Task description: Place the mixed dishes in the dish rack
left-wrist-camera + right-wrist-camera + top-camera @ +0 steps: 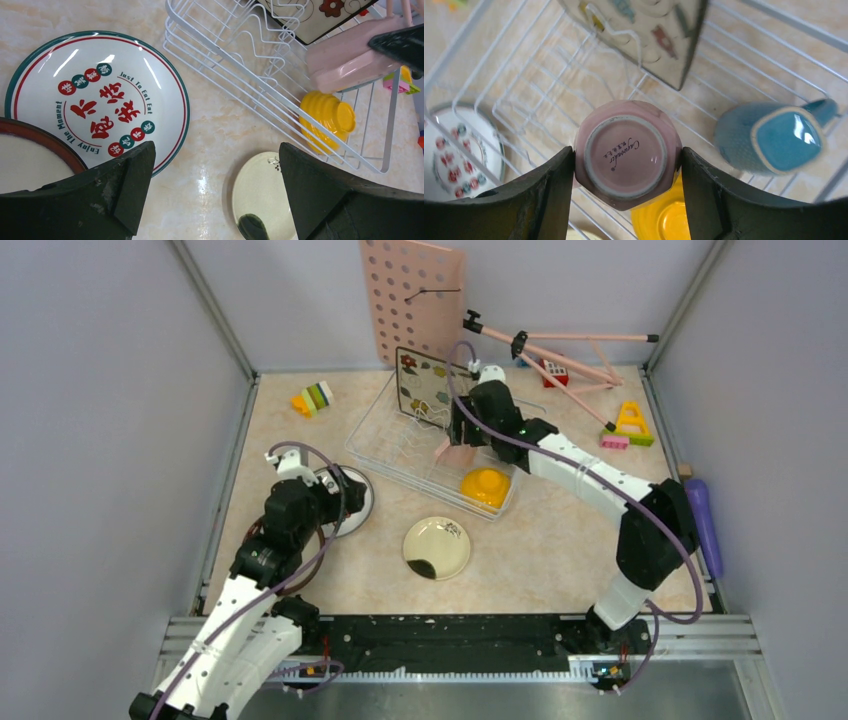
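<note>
Over the dish rack (378,440), the right gripper (626,157) is closed on a pink cup (626,150).
The white plate (100,100) reads "Just To Eat Eat" and "Enjoy The Moment"; I cannot read the script on the cup's base. Both fingers touch the cup, with a blue cup (774,137) at 3 o'clock and a yellow bowl (659,220) at 6 o'clock. The right arm reaches far forward. The left gripper (216,150) hangs wide open above the white plate.

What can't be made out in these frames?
- Blue cup: missing from the top view, covered by the right arm.
- Dark-red-rimmed plate: left wrist view, cut off by the frame edge and the left claw.
- Pink cup: right wrist view shows only its base; its inside is hidden.
</note>
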Available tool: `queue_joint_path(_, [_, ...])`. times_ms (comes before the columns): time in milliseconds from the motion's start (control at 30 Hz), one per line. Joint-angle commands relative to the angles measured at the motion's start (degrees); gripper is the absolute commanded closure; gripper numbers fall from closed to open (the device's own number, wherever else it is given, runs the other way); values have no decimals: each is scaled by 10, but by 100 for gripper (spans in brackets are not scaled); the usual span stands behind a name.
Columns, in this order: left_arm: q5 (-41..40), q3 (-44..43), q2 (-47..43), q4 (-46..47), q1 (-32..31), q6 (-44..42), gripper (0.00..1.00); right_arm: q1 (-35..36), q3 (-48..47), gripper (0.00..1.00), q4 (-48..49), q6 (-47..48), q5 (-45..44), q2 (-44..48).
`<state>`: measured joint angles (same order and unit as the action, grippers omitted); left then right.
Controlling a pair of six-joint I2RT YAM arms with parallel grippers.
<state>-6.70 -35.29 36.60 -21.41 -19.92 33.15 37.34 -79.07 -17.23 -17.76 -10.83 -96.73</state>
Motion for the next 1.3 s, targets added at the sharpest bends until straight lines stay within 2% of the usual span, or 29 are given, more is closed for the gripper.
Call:
queue_joint_path(0, [8,16,-4,30,2,21,2,17,-24,100,58,-169,-196,44])
queue_joint_path(67, [13,18,-4,35,2,28,2,26,-63,100,0,-228,-288,20])
queue_joint_path(167, [14,20,-3,40,2,35,2,31,-122,100,-98,-318,-371,-22])
queue_joint_path(400, [6,22,-10,40,2,36,2,32,-106,100,-41,-311,-373,-58])
queue_joint_path(600, [3,23,-15,36,2,33,2,36,-52,100,18,-282,-408,-67])
queue_joint_path(667, [3,24,-15,39,2,33,2,36,-23,100,75,-243,-399,-68])
queue_joint_path(900, [8,27,-10,43,2,30,2,36,19,100,149,-135,-335,-87])
queue_joint_path(1067, [14,29,-7,46,2,27,2,35,34,89,169,-48,-256,-83])
queue_joint_path(1267, [17,29,-8,42,2,20,2,32,75,93,219,87,-160,-50])
